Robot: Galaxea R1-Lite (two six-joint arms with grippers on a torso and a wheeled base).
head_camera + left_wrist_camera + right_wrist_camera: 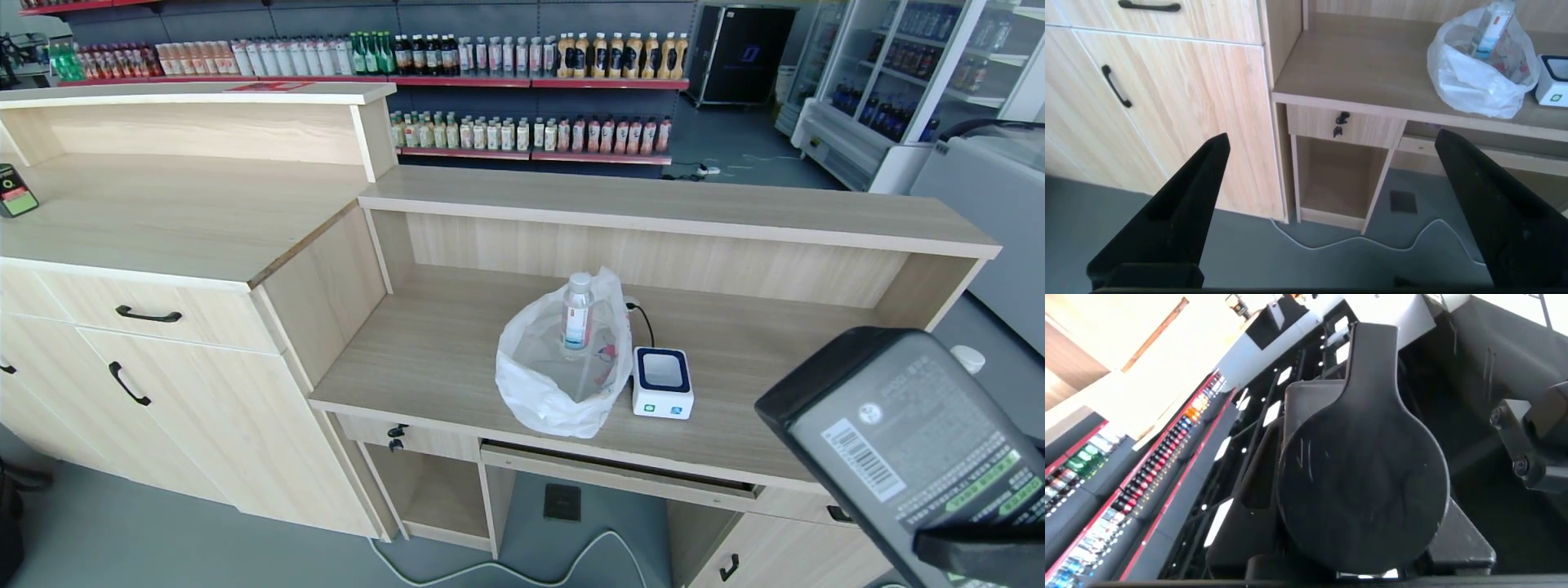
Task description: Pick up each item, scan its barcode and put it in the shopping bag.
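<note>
Well, my right gripper [980, 545] holds the dark box [906, 441] near its bottom — it looks heavy and slippery, so squeeze tight.

Wooden counter [441, 359] is running across the shop, with a taller section [180, 212] standing to its left. A small black device [15, 189] is lying on the taller top. A key [397, 435] is hanging in the drawer lock. Bottles [531, 55] are lining red-edged shelves behind. A glass-door fridge [898, 73] is standing at far right. A white cable [506, 569] is trailing over the grey floor.
</note>
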